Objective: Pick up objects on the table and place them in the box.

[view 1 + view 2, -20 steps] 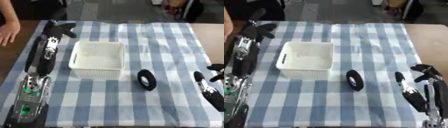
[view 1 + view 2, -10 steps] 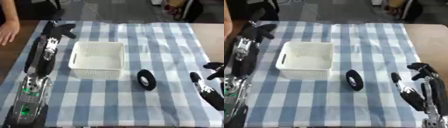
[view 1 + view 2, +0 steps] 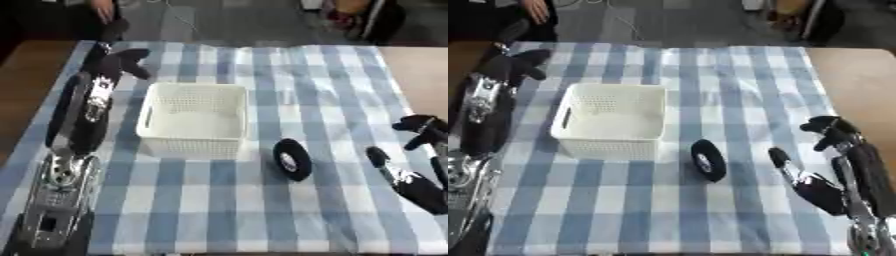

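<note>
Resting on the cloth: a black wheel [image 3: 291, 159] stands on edge, just right of the basket and apart from it.
Basket: white, perforated [image 3: 194, 119], sitting left of centre on the blue-and-white checked tablecloth [image 3: 262, 70]; nothing shows inside it.
Right hand: low at the right edge [image 3: 824, 165], thumb stretched toward the wheel and fingers spread apart, clear of the wheel and holding nothing.
Left hand: raised past the basket's far left corner [image 3: 118, 57], dark and blurred; its fingers are spread apart.
</note>
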Controlling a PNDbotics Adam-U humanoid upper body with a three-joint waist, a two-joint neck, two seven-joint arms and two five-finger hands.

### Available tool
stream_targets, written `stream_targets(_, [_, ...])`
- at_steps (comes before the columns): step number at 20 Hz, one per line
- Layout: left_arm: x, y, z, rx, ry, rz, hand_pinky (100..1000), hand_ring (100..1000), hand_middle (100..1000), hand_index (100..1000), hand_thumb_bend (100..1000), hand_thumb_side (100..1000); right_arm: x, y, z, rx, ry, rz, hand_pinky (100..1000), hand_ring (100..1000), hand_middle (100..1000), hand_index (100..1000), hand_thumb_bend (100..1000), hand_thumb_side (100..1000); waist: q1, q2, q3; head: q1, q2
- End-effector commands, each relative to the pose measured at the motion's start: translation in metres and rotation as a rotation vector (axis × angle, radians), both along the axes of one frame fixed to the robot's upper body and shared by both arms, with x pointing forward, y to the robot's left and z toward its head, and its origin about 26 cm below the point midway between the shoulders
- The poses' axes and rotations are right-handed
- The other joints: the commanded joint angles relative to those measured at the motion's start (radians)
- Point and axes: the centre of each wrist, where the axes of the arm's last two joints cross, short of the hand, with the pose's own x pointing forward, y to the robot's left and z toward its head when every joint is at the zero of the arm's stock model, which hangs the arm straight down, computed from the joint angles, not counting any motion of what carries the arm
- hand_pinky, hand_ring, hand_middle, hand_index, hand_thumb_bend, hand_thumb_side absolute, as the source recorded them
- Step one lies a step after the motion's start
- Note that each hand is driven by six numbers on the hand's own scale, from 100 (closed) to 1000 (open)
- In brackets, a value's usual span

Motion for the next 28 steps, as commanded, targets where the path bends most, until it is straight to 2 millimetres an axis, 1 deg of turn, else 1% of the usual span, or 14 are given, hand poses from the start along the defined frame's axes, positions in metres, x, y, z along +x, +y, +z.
stream_targets(1, [0.001, -0.002, 0.006, 0.006, -0.022, -0.018, 910, 777, 1000, 564, 100, 915, 0.004, -0.003, 0.009, -0.042, -0.008, 0.023, 654, 528, 754, 747, 613, 874, -0.001, -0.006, 0.002, -0.011, 0.001])
stream_targets(9, [0.001, -0.003, 0.005, 0.008, -0.019, -0.023, 911, 777, 1000, 563, 100, 915, 0.013, -0.002, 0.016, -0.081, -0.001, 0.068, 656, 535, 759, 755, 622, 882, -0.002, -0.007, 0.006, -0.017, 0.001])
stream_targets(10, [0.001, -0.003, 0.005, 0.008, -0.019, -0.024, 911, 777, 1000, 563, 100, 918, 0.014, -0.002, 0.016, -0.084, 0.0, 0.073, 656, 537, 760, 757, 639, 882, -0.002, -0.007, 0.006, -0.017, 0.001])
stream_targets(20, [0.001, -0.004, 0.005, 0.009, -0.018, -0.032, 913, 779, 1000, 562, 100, 916, 0.025, 0.002, 0.02, -0.137, 0.035, 0.159, 658, 548, 764, 765, 640, 883, -0.003, -0.004, 0.014, -0.025, 0.001])
stream_targets(28, [0.001, -0.005, 0.006, 0.01, -0.02, -0.038, 914, 780, 1000, 560, 100, 917, 0.037, 0.003, 0.021, -0.166, 0.056, 0.193, 657, 551, 765, 765, 639, 879, -0.001, 0.0, 0.019, -0.031, 0.001])
